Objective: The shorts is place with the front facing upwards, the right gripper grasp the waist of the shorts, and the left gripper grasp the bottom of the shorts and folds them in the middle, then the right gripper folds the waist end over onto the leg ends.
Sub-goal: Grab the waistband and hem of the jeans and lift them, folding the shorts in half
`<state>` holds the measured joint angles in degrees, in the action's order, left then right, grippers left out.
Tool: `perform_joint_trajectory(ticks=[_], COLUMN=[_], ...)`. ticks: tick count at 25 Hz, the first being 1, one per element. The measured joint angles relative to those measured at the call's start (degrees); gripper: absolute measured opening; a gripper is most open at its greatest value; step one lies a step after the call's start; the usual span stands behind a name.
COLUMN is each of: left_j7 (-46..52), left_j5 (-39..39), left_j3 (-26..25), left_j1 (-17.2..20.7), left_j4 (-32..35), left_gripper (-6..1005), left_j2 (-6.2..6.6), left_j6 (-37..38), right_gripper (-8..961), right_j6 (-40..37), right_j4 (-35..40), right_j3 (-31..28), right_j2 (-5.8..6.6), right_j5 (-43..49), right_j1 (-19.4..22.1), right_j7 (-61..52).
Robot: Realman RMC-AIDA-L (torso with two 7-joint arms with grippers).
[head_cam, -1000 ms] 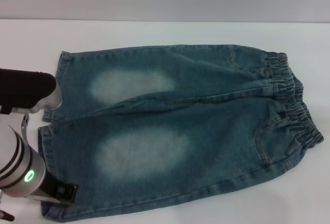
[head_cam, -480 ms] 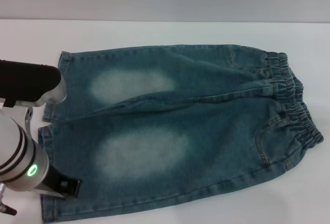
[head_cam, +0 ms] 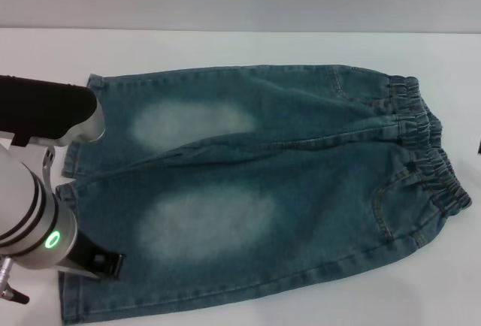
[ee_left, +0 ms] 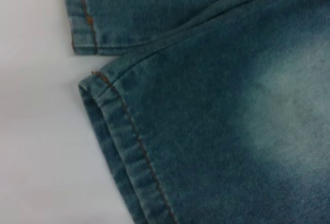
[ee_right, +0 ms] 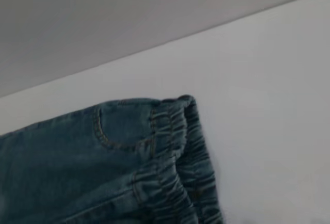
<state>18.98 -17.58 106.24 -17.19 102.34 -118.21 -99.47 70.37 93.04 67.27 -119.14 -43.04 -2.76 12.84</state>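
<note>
Now, shorts (head_cam: 263, 191): blue denim, two pale faded patches, lying flat on the white table (head_cam: 225, 48).
Waist (head_cam: 428, 146): ruched band lying rightward.
Bottom (ee_left: 124, 146): stitched hems lying leftward.
Left gripper (head_cam: 101, 260): hovering over the hems, finger state unclear.

Bare table (head_cam: 225, 52) all around shorts (head_cam: 301, 161)

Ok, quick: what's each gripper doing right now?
Left gripper: over the shorts' bottom, holding nothing visible; open or shut cannot be told.
Right gripper: tip just in view at the right edge.
</note>
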Motion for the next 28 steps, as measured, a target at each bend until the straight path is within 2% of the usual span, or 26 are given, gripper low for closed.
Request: perform_joint_trajectory(ticks=[6, 18, 25, 28], left_j7=[0.0, 0.4, 2.0, 3.2], left_j5=[0.0, 0.3, 2.1, 2.2], left_j3=[0.0, -0.3, 0.1, 1.2], left_j1=[-0.6, -1.2, 0.7, 1.3], left_j4=[0.1, 2.3, 2.1, 1.8], left_gripper=[17, 32, 40, 137], left_j2=[0.0, 0.1, 0.0, -0.06], left_j6=[-0.4, -2.8, -5.1, -5.2], right_gripper=[727, 726, 726, 727], right_j6=[-1.2, -1.3, -0.9, -0.9], right_j4=[-3.3, -3.2, -1.3, -1.1], right_j3=[2.2, 3.1, 1.9, 1.4], right_j2=[-0.04, -0.03, 0.27, 0.28], right_j5=[-0.8, -1.5, -1.5, -1.5], right_j1=[-0.1, 0.4, 0.9, 0.9], right_j7=[0.0, 0.0, 0.0, 0.0])
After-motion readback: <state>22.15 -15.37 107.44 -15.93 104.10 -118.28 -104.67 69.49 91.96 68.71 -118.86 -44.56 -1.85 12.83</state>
